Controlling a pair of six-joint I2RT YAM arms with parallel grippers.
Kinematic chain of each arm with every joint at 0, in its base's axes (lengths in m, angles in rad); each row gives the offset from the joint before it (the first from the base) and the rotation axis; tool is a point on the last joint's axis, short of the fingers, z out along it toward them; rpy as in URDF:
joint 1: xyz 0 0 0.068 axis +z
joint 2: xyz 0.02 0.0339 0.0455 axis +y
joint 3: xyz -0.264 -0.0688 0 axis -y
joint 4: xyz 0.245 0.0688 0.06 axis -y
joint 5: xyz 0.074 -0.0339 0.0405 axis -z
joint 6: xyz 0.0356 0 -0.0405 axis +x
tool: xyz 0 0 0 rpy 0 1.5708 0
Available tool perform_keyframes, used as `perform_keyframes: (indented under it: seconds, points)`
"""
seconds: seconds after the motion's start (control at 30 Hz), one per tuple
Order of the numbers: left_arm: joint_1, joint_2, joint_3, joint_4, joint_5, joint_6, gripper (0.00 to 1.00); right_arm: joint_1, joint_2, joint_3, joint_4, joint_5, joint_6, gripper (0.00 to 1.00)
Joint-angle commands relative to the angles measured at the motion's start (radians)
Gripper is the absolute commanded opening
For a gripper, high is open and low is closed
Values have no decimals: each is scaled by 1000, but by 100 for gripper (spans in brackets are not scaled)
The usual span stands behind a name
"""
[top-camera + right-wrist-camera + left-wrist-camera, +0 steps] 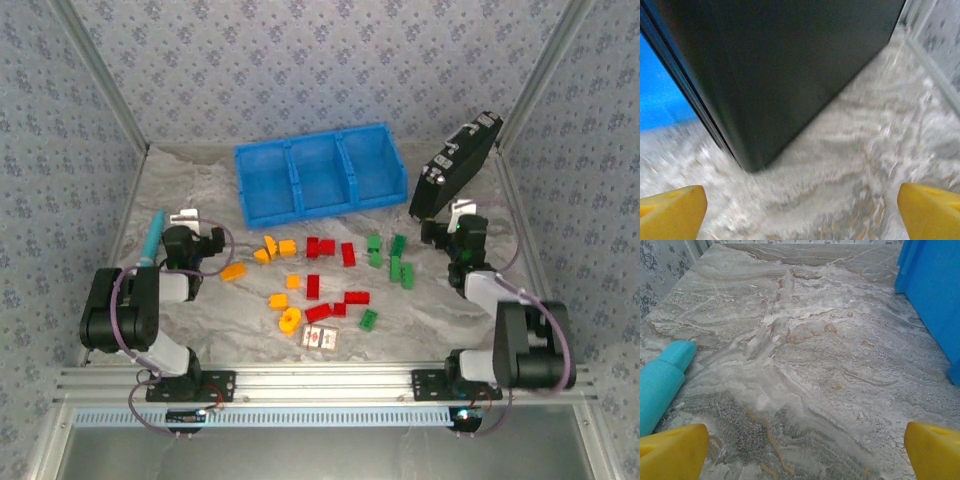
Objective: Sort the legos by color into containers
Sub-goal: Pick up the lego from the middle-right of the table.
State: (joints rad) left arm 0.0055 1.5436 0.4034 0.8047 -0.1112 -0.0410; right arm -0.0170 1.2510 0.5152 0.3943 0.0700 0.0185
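Note:
The legos lie loose mid-table: yellow-orange ones on the left, red ones in the middle, green ones on the right, and a round yellow piece nearer me. Behind them stands the blue three-compartment tray, the containers, with nothing inside; its wall rises at the right of the left wrist view. My left gripper hovers open over bare table, left of the bricks. My right gripper is open too, just in front of the black case, holding nothing.
A black case leans at the back right. A teal pen lies beside my left gripper. A red-patterned card box sits near the front bricks. Frame posts and patterned walls close in both sides.

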Motion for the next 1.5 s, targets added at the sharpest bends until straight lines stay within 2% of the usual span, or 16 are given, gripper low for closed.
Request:
perform_keyframes:
  seconds: [0.0,0.17,0.37,0.63,0.93,0.97,1.07,1.1,1.17,1.3,1.47]
  points:
    - [-2,-8,8,11,18,10,100,7,-142,58,-342,-71,120,100]
    - [-2,-8,8,12,19,10,100,24,-267,12,-520,-134,272,99]
    - [-2,-8,8,11,18,10,100,32,-305,8,-681,-237,370,92]
    - [14,-8,9,9,58,7,100,71,-332,-48,-741,-286,424,90]
    - [12,-23,4,22,73,12,100,143,-356,-96,-764,-250,472,88]
    - [9,-77,15,-38,99,26,100,151,-356,-92,-768,-237,474,87]
    - [-6,-252,216,-533,88,-43,100,160,-347,-79,-777,-210,474,85]
    - [-21,-293,270,-631,83,-76,100,164,-339,-74,-776,-202,472,85]
    - [-64,-368,341,-739,109,-105,100,172,-319,-62,-772,-182,469,84]
    - [-193,-487,495,-948,118,-44,100,184,-237,-5,-784,-167,436,83]
    - [-263,-509,739,-1262,183,-11,100,201,-175,27,-772,-149,418,80]
